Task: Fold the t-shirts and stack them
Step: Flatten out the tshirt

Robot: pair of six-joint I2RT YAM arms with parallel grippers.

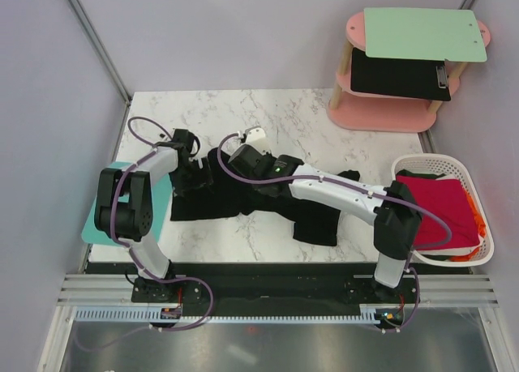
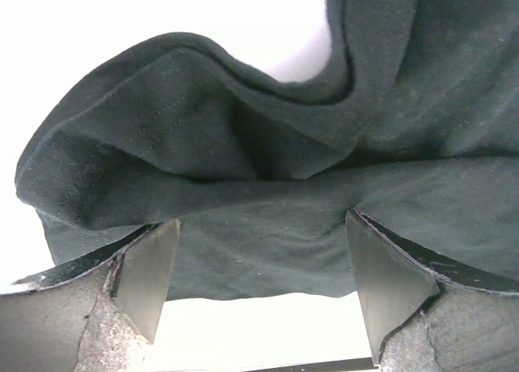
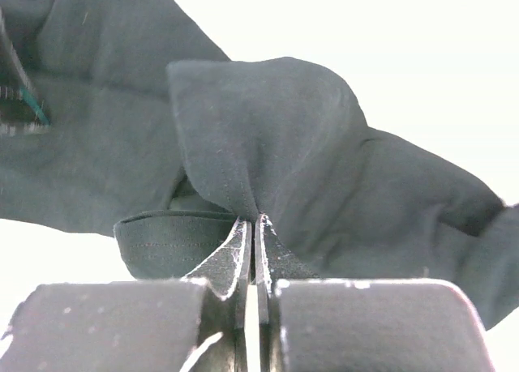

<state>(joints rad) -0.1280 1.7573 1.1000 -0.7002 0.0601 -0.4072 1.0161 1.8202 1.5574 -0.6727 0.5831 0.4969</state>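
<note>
1. Black t-shirt (image 1: 212, 203): lies rumpled on the marble table (image 1: 284, 117), running from under the L arm across to the R arm's forearm. Bunched, no clean fold showing yet.
2. Red t-shirt (image 1: 442, 206): sits in the white basket (image 1: 485, 257) at the far R, w/ a bit of orange fabric (image 1: 480, 226) poking out at its edge. Neither gripper is near it.
3. R gripper (image 3: 253, 226): jaws pressed together on a peak of black cloth. Fabric tents up from the tips in the wrist view.
4. L gripper (image 2: 259, 258): fingers (image 2: 150, 267) stand wide apart. A fold of black cloth hangs across the gap and nothing is clamped.
5. Handling, my read: light, limp jersey w/ no stiffness. It sags and bunches wherever it isn't held. Prob. not slippery on the pads, but layers slide over each other, so one pinch may catch two layers. Not fragile.
6. Where to grip, my read: the stitched hem (image 3: 174, 226) rolled just below the R pinch looks thicker, so a surer bite than mid-panel. Best taken at two edge pts well apart, e.g. hem corners or shoulders, one per arm, w/ cloth kept taut between.
7. Risk: a mid-panel hold only lifts a tent and the rest drags crumpled.
</note>
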